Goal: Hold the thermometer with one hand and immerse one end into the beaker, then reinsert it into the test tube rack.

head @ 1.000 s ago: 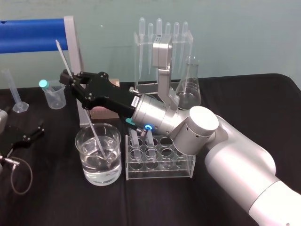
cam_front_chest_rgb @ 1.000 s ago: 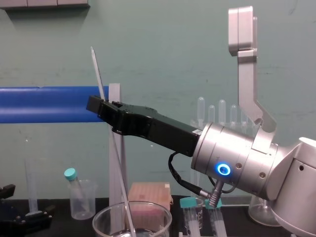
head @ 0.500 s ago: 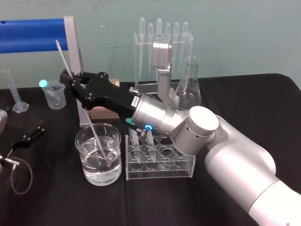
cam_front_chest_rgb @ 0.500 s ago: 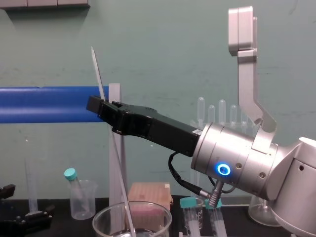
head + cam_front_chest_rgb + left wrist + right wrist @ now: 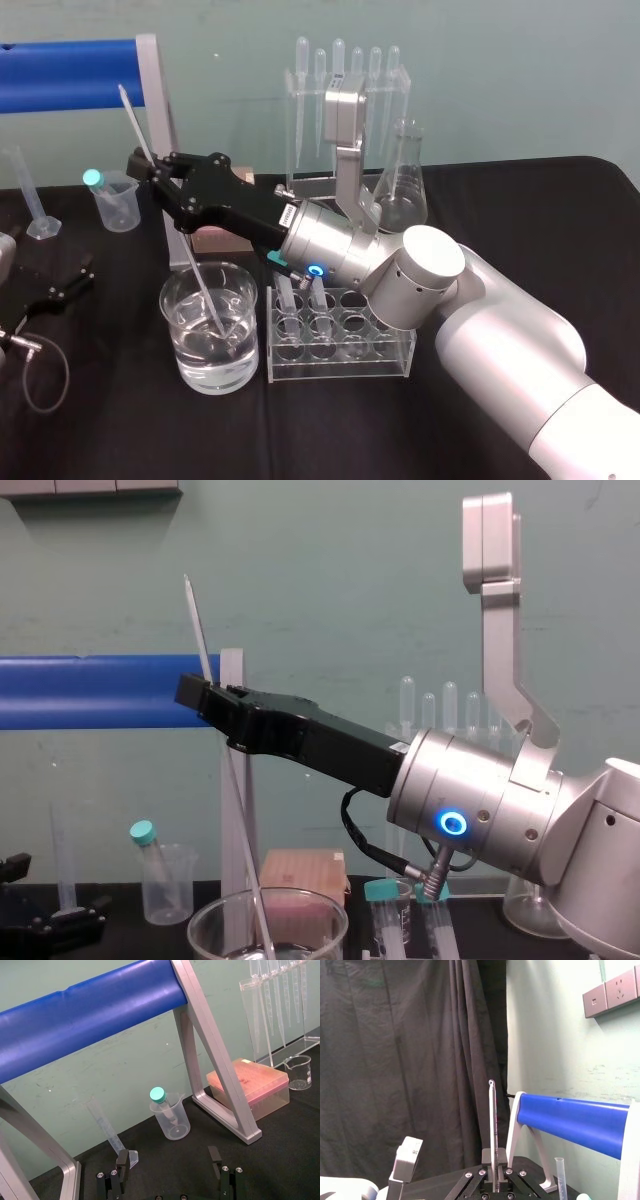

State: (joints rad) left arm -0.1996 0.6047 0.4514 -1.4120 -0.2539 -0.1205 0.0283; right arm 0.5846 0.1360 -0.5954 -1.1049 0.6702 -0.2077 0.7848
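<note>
At the far left we see the left gripper (image 5: 58, 290) resting low on the black table (image 5: 120, 430), its fingers (image 5: 120, 1172) spread well apart and holding nothing. We take this arm to be parked.

To its right stands the beaker (image 5: 212, 380), partly filled with clear water. The thermometer (image 5: 133, 120) slants down into it, with its lower end under the water near the bottom and its top leaning away to the left. So we judge the dipping step done, or in its last moment. The return has not begun.

What is left, as we read it, is to lift the thermometer clear of the beaker's rim, carry it to the right and lower it into a hole of the rack (image 5: 340, 367). The rack sits just beside the beaker on the right. We cannot tell whether the two touch.

The right gripper (image 5: 145, 165) is clamped on the thermometer's upper part, above the far left side of the beaker. A stretch of the rod sticks up past the fingers (image 5: 487, 1160). The right arm (image 5: 500, 340) comes in from the near right and reaches across to the left. Its wrist hangs over the far left corner of the rack, and the black hand points left and slightly up.
</note>
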